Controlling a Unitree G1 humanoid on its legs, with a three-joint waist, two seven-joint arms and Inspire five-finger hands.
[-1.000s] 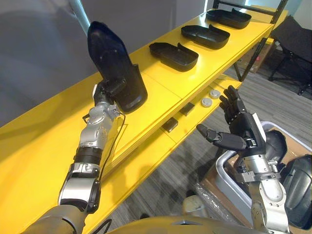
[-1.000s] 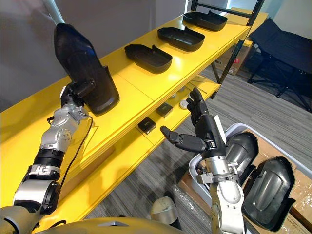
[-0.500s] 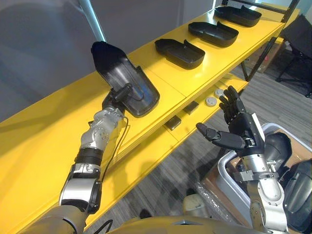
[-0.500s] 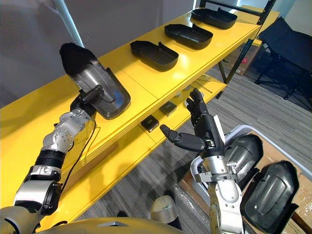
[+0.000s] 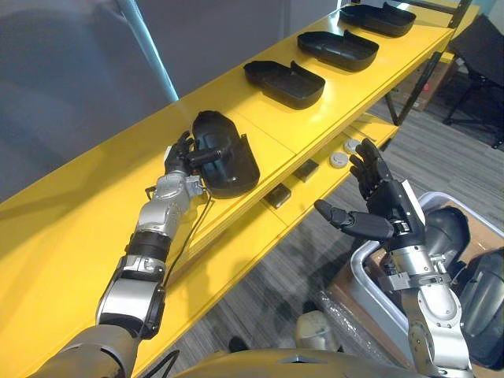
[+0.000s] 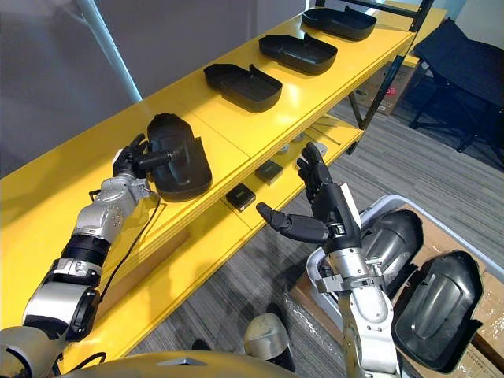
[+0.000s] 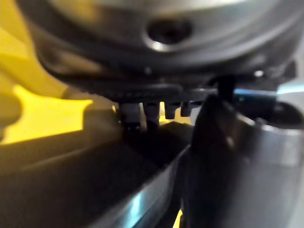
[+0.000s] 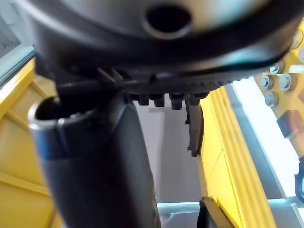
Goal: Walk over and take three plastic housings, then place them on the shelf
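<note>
The left hand [image 5: 179, 161] had let go of the plastic housing [image 5: 230, 160], which lay flat on the shelf [image 5: 79, 228]. The right hand [image 5: 386, 213] idled, fingers spread wide.

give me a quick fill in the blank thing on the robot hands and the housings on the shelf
1. The left robot hand has let go of a black housing that lies on the top board of the ___ shelf.
2. Farther along that board lie ___ more housings, apart from one another.
3. The right robot hand hangs beside the shelf with its fingers ___, holding nothing.

Missing words: yellow; three; open
</note>
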